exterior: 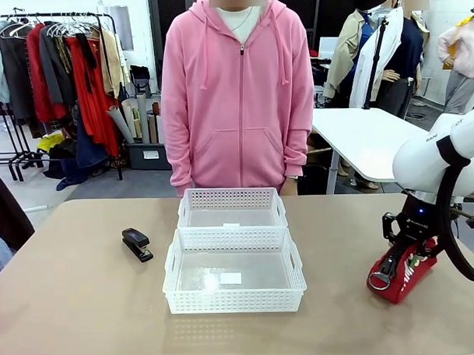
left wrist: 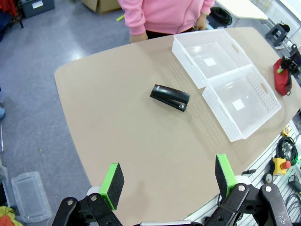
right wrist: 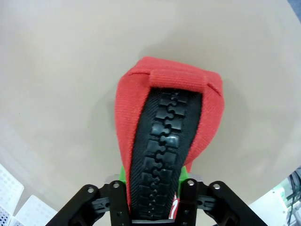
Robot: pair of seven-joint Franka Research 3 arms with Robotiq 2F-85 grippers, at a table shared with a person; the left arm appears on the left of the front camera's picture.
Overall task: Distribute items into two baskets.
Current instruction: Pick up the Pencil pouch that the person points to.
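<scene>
A red pouch [exterior: 398, 276] with a black zip lies on the table at the right, and my right gripper [exterior: 405, 252] is down over it. From the right wrist the red pouch [right wrist: 169, 108] is squeezed between the two green pads [right wrist: 122, 173], zip facing the camera. A black stapler [exterior: 136, 244] lies left of the two white baskets. One basket [exterior: 235, 301] is nearer me and the other basket [exterior: 231, 198] sits just behind it; nothing lies in either. My left gripper [left wrist: 167, 181] hangs open high above the table, far from the stapler [left wrist: 170, 97].
A person in a pink hoodie [exterior: 242, 92] stands at the far edge behind the baskets, hands by the table's edge. Bare tabletop [exterior: 78, 308] spreads around the stapler and in front of the baskets. A white table [exterior: 368, 138] stands beyond at the right.
</scene>
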